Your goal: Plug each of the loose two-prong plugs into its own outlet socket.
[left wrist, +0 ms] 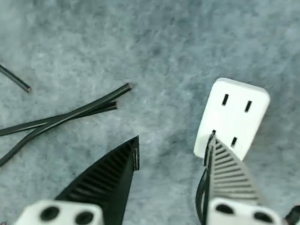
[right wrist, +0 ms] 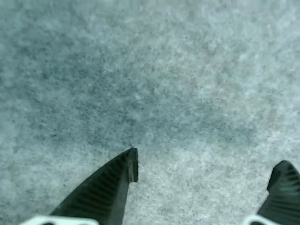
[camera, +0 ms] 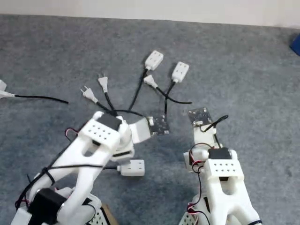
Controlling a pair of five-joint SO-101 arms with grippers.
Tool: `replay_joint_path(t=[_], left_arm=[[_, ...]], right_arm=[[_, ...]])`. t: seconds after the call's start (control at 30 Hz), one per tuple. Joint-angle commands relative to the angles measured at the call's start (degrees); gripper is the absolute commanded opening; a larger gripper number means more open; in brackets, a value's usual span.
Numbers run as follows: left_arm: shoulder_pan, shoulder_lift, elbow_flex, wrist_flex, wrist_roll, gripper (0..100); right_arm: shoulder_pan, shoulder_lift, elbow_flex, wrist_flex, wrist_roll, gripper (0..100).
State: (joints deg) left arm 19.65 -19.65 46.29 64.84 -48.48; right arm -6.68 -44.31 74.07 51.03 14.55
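The left pincer (left wrist: 173, 140) stands partly open, holding nothing. One tip lies over the edge of a white outlet socket (left wrist: 233, 117) near the surface's (right wrist: 140, 70) near edge, though contact cannot be judged. The right pincer (right wrist: 206, 159) gapes wide and empty above bare grey felt. Toward the far edge lie the farther plug (camera: 103, 83) and the nearer plug (camera: 88, 93), trailing black cords (left wrist: 70, 115). The plugs look light and rigid with smooth plastic bodies, and are probably best gripped across the flat sides of the body, behind the prongs. The limp cords may drag. The socket block is likely light enough to slide, so it needs bracing. No writing is legible.
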Motion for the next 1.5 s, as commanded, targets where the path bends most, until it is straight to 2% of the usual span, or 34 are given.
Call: replay_joint_path(t=[0.0, 0.37, 0.63, 0.9, 1.1, 1.47], left_arm=[[2.95, -4.62, 1.01, 4.31, 1.76, 24], [2.77, -9.19, 0.92, 7.12, 2.02, 24], [1.45, -2.24, 1.01, 6.51, 1.85, 24], [1.71, 7.43, 0.66, -2.11, 1.85, 24], [5.49, 15.25, -0.22, -7.91, 2.11, 24], [8.84, 18.77, -14.02, -1.49, 2.29, 24]], right_arm=[[0.40, 0.22, -0.13, -0.75, 0.79, 41.4], [0.40, 0.22, -0.13, -0.75, 0.79, 41.4], [0.40, 0.22, -0.13, -0.75, 0.79, 41.4], [0.40, 0.22, -0.13, -0.75, 0.79, 41.4], [0.40, 0.22, -0.13, -0.75, 0.79, 41.4], [0.31, 0.22, -0.13, -0.75, 0.79, 41.4]])
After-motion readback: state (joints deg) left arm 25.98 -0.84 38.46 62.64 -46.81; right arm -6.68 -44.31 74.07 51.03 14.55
